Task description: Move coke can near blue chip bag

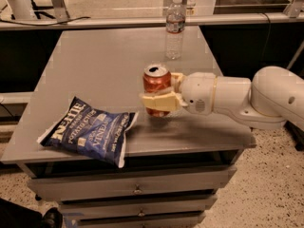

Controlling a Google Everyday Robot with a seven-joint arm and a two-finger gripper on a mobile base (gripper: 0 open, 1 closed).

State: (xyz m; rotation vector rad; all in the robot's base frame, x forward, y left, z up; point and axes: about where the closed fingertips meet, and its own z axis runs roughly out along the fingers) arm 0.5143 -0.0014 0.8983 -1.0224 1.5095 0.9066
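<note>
Camera view: hand (pixel 162 94) clamps coke can (pixel 156 79) just beside blue chip bag (pixel 90 133) reading "POTATO CHIPS".

Glossy red metal on coke can (pixel 156 80). Matt cream plastic on pincer (pixel 157 97), clamped round can just right of blue chip bag (pixel 90 132). Bag crinkled, glossy film. Smooth matt grey surface (pixel 95 65).
</note>
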